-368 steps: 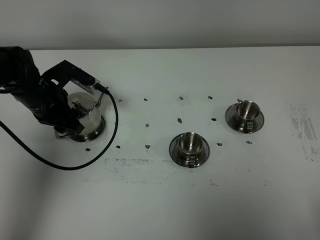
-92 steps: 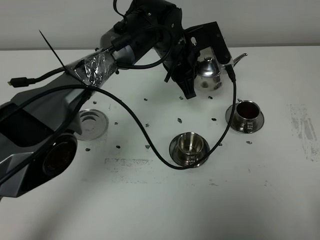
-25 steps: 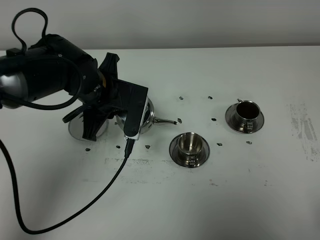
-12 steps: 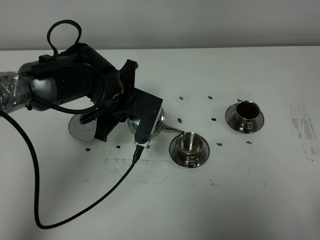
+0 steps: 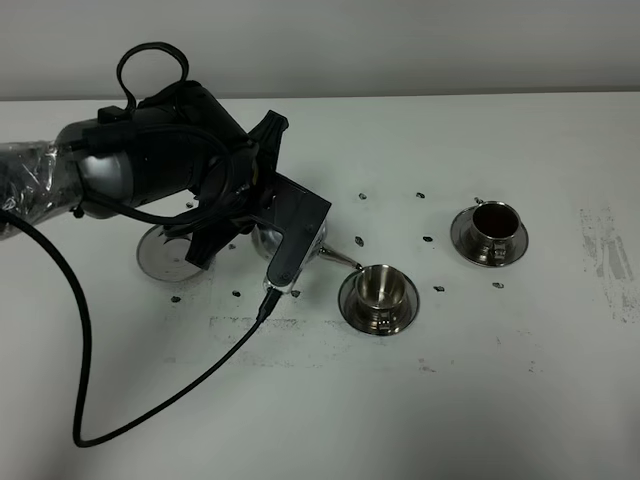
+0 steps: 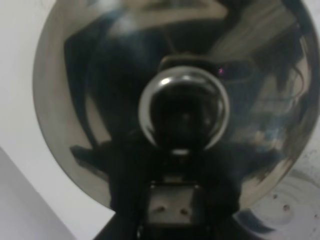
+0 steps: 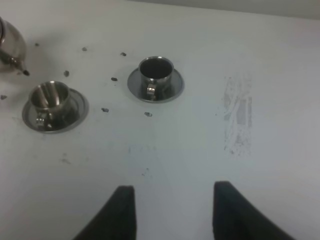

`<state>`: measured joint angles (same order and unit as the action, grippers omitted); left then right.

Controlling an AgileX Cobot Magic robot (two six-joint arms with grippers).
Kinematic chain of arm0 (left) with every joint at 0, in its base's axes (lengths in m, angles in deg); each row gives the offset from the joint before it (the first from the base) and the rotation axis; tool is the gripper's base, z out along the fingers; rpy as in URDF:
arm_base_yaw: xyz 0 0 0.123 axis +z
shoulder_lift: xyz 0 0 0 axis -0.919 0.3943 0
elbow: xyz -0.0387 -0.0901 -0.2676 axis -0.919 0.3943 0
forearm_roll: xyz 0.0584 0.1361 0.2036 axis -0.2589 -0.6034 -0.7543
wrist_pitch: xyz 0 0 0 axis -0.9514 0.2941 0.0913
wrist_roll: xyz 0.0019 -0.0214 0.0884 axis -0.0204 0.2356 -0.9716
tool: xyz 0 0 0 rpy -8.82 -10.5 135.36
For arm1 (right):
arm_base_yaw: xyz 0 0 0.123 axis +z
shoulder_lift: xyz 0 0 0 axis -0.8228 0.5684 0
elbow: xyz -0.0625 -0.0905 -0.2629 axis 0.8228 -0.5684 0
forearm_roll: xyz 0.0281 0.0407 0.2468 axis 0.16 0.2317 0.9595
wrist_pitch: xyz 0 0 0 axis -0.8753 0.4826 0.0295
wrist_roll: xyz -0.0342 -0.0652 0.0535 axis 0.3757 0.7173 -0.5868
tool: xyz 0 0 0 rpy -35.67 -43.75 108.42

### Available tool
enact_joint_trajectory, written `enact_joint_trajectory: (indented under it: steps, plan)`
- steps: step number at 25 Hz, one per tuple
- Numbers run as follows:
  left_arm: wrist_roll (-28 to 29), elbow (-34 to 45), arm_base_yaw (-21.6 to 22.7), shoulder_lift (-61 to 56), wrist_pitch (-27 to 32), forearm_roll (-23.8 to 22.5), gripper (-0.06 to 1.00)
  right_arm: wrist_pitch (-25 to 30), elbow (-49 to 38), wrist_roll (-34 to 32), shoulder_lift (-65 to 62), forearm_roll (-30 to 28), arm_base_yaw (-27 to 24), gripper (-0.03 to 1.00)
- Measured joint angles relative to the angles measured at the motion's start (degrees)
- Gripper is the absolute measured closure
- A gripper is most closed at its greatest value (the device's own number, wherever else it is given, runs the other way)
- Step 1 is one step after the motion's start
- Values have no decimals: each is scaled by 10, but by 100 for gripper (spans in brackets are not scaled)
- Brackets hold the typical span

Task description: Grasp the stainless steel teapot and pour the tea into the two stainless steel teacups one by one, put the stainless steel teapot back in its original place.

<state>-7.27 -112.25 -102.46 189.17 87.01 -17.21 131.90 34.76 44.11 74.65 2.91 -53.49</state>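
So, done: far teacup (image 5: 490, 233) holds tea (image 5: 492, 215).
Remaining: near teacup (image 5: 380, 288) empty; disc (image 5: 165, 255) bare.
Left tool (image 5: 283, 232): grasping teapot (image 6: 180, 107), spout at near teacup.
Right tool (image 7: 172, 210): released.

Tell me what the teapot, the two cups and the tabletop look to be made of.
Teapot: polished metal, likely stainless steel; its body reflects like a mirror. Empty teacup and filled teacup: same bright metal, with sharp highlights. Table: matte white, probably laminate or painted board; scuffed, no glare.
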Motion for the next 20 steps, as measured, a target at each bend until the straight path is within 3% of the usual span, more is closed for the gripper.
enact_joint_trajectory:
  steps: [10,20]
  plan:
    - [6,-25,-25,24,4,-37,76,0,0,0,0,0,0,59]
    - [11,-48,-47,32,25,-117,76,0,0,0,0,0,0,59]
